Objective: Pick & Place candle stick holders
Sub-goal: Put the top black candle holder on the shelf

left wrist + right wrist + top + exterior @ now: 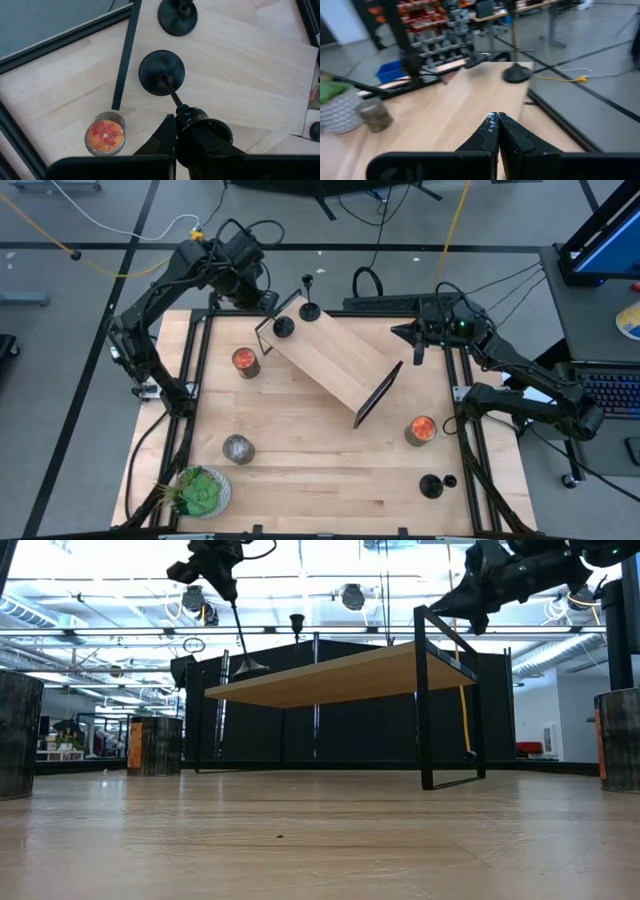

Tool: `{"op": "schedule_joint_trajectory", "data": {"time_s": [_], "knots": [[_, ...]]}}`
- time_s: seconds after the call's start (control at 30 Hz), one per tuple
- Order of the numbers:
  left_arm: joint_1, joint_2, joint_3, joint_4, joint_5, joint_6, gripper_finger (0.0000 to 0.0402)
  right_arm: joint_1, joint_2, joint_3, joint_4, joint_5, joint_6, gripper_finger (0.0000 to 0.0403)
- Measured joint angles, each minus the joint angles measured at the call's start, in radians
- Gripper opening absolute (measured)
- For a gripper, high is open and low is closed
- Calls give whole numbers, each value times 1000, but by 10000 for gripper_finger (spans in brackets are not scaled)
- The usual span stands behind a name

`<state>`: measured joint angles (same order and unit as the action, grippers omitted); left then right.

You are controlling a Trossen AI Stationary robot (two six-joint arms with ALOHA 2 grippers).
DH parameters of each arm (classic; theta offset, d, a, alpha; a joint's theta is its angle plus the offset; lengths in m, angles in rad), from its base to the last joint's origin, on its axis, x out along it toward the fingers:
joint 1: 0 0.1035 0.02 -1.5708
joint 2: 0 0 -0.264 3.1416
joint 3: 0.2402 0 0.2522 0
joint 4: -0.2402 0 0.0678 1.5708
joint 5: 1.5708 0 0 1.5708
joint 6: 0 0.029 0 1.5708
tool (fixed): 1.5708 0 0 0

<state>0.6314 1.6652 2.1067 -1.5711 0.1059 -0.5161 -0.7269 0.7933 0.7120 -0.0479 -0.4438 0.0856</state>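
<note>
A low wooden shelf (330, 355) on a black frame stands slantwise mid-table. On its far end are two black candle stick holders. One (310, 308) stands upright and free on its round base. The other (283, 327) is in my left gripper (177, 122), which hangs above it, shut on its top. A third holder (431, 486) stands on the table near the right front corner. My right gripper (415, 352) is shut on nothing, raised over the table's far right, past the shelf's right end. My left gripper pinches the holder's top end, the round cup (200, 131) above the thin stem (171, 92), between its two fingers. The fingers come from above, slanting down. The holder hangs tilted below them, its round base (161, 72) down at the shelf top; whether it rests there I cannot tell.
Two jars with orange tops stand on the table, one (245, 362) left of the shelf and one (421, 430) at its right. A grey jar (238, 448) and a potted green plant (200, 492) stand near the left front corner. Bare wood lies in front of the shelf.
</note>
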Motion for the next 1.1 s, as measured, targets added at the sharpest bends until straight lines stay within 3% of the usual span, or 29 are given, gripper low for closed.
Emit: {"op": "schedule_joint_trajectory", "data": {"time_s": [1.1], "knots": [[10,0,-35,2,23,3,20,0,0,0,-2,21,33,0]]}}
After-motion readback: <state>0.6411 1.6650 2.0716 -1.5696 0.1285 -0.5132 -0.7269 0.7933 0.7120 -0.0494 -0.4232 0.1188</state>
